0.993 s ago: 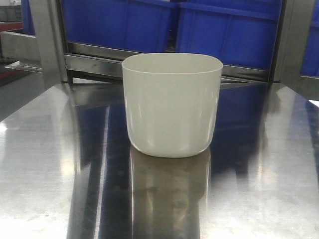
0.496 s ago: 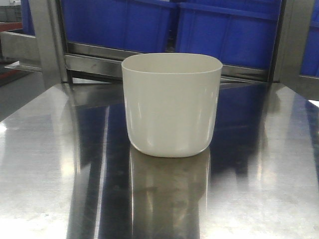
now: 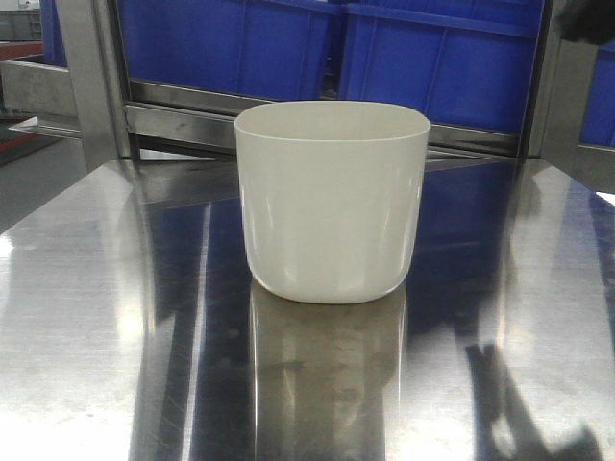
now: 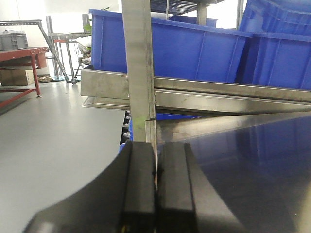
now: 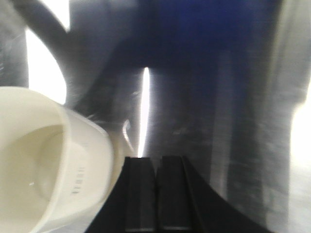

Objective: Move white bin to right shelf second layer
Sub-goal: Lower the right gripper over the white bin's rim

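Note:
The white bin (image 3: pixel 332 202) stands upright and empty on the steel table (image 3: pixel 86 317), in the middle of the front view. In the right wrist view the bin (image 5: pixel 53 165) lies at the lower left. My right gripper (image 5: pixel 156 160) is shut and empty, above the table just right of the bin and apart from it. My left gripper (image 4: pixel 155 145) is shut and empty at the table's left edge, facing a steel shelf post (image 4: pixel 138 73). Roller shelf levels show in the left wrist view.
Blue crates (image 3: pixel 442 58) sit on a steel rack level (image 3: pixel 183 120) behind the table, and also show in the left wrist view (image 4: pixel 194 48). Steel posts (image 3: pixel 91 77) stand at both back corners. A dark arm part (image 3: pixel 588 19) hangs at the top right. Open floor (image 4: pixel 53 131) lies to the left.
A dark arm part has come into the front view's top right corner, and its shadow now falls on the table at the lower right. The bin has not moved.

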Motion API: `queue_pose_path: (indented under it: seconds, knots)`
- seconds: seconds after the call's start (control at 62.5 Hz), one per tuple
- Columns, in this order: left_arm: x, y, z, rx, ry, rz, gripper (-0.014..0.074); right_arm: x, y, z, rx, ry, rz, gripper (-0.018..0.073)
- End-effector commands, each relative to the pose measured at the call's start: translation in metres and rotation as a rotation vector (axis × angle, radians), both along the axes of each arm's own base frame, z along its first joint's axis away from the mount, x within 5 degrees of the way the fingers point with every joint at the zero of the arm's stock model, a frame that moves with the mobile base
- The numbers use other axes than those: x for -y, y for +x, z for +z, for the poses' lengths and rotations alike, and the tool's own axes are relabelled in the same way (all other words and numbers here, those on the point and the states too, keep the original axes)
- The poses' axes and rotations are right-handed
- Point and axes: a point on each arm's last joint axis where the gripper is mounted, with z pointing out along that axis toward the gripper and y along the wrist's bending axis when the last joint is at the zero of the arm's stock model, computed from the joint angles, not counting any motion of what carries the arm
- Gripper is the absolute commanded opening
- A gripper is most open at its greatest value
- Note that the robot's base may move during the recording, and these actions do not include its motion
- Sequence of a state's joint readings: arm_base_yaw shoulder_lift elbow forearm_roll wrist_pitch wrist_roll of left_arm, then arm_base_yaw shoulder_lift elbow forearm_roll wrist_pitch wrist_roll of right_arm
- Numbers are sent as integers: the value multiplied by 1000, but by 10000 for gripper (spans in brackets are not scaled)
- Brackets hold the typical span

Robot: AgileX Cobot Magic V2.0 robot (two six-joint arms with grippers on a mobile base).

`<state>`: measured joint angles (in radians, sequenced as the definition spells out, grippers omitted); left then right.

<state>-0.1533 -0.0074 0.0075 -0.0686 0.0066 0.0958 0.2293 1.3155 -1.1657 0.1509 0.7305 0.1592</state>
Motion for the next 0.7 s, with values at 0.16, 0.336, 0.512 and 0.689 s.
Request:
queue_pose_path:
  seconds: [0.16, 0.336, 0.512, 0.689]
  knots:
    - [0, 0, -3, 64, -23, 2, 85, -37, -1, 21, 92, 40, 117, 57]
    - [0, 0, -3, 64, -23, 2, 85, -54, -7, 16, 75, -4, 217, 263]
    - [0, 0, -3, 64, -23, 2, 85, -64, -9, 18, 110, 9, 246, 534]
    - [0, 0, -3, 64, -23, 2, 85, -68, -2, 15, 117, 16, 242, 517]
